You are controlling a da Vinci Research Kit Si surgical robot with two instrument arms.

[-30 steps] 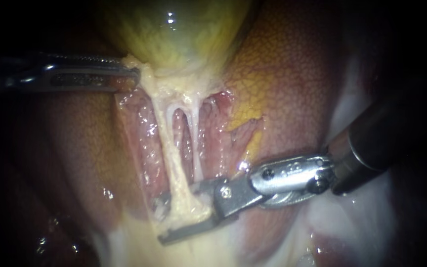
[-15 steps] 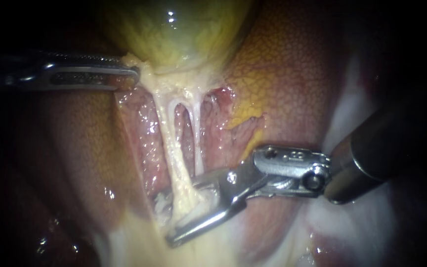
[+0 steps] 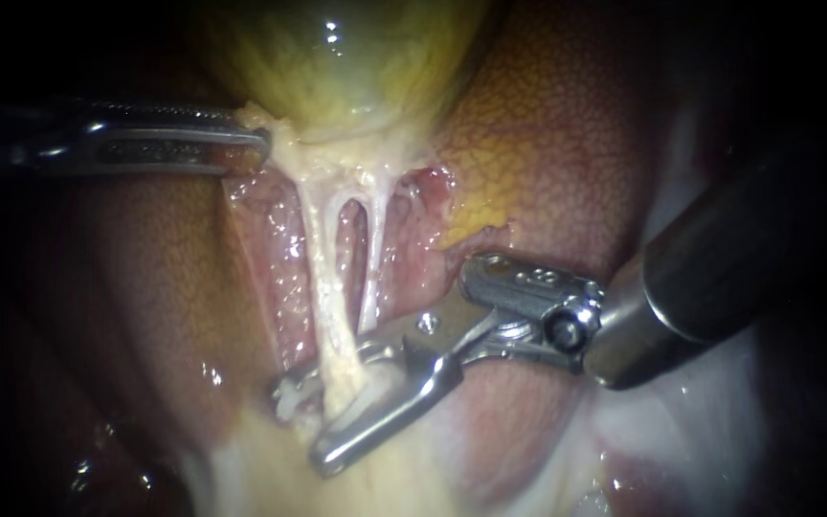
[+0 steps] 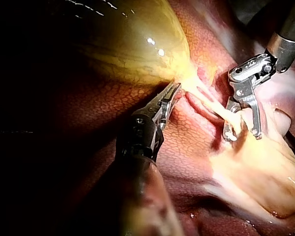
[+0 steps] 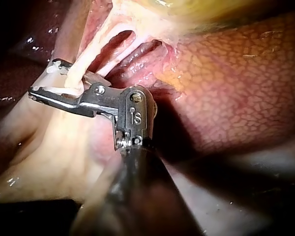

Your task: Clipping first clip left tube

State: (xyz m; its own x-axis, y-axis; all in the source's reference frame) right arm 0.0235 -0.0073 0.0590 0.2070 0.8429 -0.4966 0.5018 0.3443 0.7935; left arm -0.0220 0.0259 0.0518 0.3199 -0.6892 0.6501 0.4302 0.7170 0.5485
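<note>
Right instrument, from 3 o'clock: jaws parted, straddling the left tube. Advise closing squarely, tube fully enclosed. Left instrument, 10 o'clock: jaws clamped on gallbladder.

edges: dark, room seemingly hidden | light: bright at centre | glints: wet shine

My right instrument is gleaming as polished bare metal, its jaws and hinge throwing bright glints while the shaft behind is showing a duller, brushed grey, and my left instrument is showing the same steel with a finely ridged edge. I am seeing the gallbladder shining wet, smooth and glassy, while the liver is looking moist with a fine netted grain. The left tube is glistening, pale, stringy and slick.
</note>
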